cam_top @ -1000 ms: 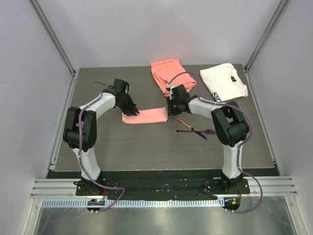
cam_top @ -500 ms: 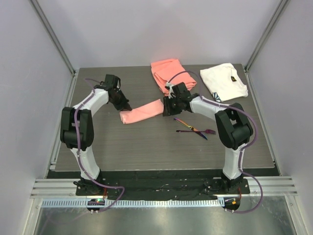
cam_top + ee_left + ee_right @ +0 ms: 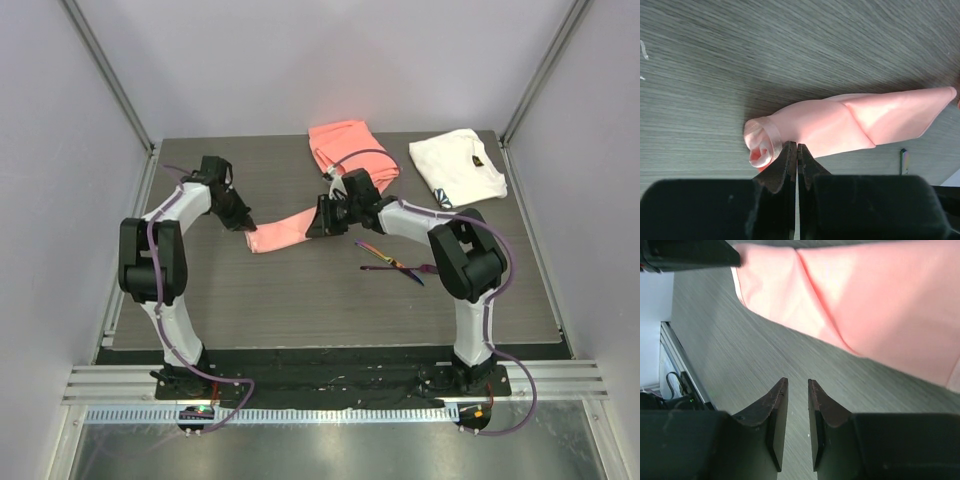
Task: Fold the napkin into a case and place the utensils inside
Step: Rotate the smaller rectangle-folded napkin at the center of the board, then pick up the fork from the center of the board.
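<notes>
You are pinching the glossy pale-pink satin napkin [image 3: 850, 122], likely limp and slippery, beside its curled end with your left gripper [image 3: 796, 146]; your right gripper [image 3: 797, 385] is hanging parted, empty.

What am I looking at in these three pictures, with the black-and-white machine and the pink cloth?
These are two robot arms bolted at the near edge of a table. The wide picture comes from a fixed camera above and behind them. The two close-ups come from a small camera on each wrist. On the table lie a folded pale-pink napkin, two iridescent utensils, a coral-orange cloth and a white cloth. The left end effector, a two-fingered pincer, is shut on the napkin's edge near its curled end. The right end effector is slightly open and empty, close to the napkin's other end.
</notes>
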Tool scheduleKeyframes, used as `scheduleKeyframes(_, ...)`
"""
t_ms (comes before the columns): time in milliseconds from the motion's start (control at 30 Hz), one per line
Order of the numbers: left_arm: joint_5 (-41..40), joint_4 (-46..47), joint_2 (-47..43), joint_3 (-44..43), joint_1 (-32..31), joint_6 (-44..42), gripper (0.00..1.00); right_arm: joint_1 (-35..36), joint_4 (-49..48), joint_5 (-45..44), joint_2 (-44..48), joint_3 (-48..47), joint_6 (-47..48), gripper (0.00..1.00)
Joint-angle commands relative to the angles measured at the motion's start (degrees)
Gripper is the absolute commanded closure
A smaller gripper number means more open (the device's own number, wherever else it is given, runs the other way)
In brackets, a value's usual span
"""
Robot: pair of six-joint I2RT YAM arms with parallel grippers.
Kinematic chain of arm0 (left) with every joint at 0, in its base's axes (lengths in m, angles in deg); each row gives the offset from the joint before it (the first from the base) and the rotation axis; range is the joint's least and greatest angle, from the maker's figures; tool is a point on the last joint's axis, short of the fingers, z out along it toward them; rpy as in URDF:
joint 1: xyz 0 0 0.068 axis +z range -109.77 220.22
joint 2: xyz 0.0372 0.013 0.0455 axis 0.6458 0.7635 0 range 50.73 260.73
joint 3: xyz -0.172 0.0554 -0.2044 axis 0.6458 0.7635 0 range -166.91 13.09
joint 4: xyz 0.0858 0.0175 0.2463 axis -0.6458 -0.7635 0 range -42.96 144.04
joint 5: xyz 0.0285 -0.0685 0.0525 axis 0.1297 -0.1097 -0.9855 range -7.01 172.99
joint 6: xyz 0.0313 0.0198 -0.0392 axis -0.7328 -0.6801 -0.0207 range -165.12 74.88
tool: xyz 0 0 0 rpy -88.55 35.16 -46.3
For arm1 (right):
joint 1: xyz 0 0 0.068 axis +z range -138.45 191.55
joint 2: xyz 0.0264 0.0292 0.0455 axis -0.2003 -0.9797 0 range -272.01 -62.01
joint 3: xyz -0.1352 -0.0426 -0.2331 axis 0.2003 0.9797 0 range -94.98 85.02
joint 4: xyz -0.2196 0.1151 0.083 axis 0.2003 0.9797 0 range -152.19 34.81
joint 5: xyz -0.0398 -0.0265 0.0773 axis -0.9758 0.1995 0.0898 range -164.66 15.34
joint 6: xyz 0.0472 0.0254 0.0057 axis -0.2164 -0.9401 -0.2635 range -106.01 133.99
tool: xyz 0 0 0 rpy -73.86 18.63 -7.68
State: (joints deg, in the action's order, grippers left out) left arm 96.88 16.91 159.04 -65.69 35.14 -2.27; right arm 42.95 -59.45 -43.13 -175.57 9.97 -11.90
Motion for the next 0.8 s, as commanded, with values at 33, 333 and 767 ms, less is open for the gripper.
scheduleKeyframes(33,-2.4,-1.5,2.1,0.0,1.3,-2.5,0.95,-1.1,-3.3,1.3,-2.1,-5.2,-1.7,0.72)
scheduleKeyframes(333,-5.4,-2.2,2.5,1.3,2.0,-3.3,0.95,-4.4,-0.6,0.1,-6.3,-9.0,0.0,0.71)
scheduleKeyframes(767,-7.2,-2.4,3.1,1.5,2.2,-3.6,0.95,-4.9,2.2,-0.6,-13.8,-16.2,1.8,0.71)
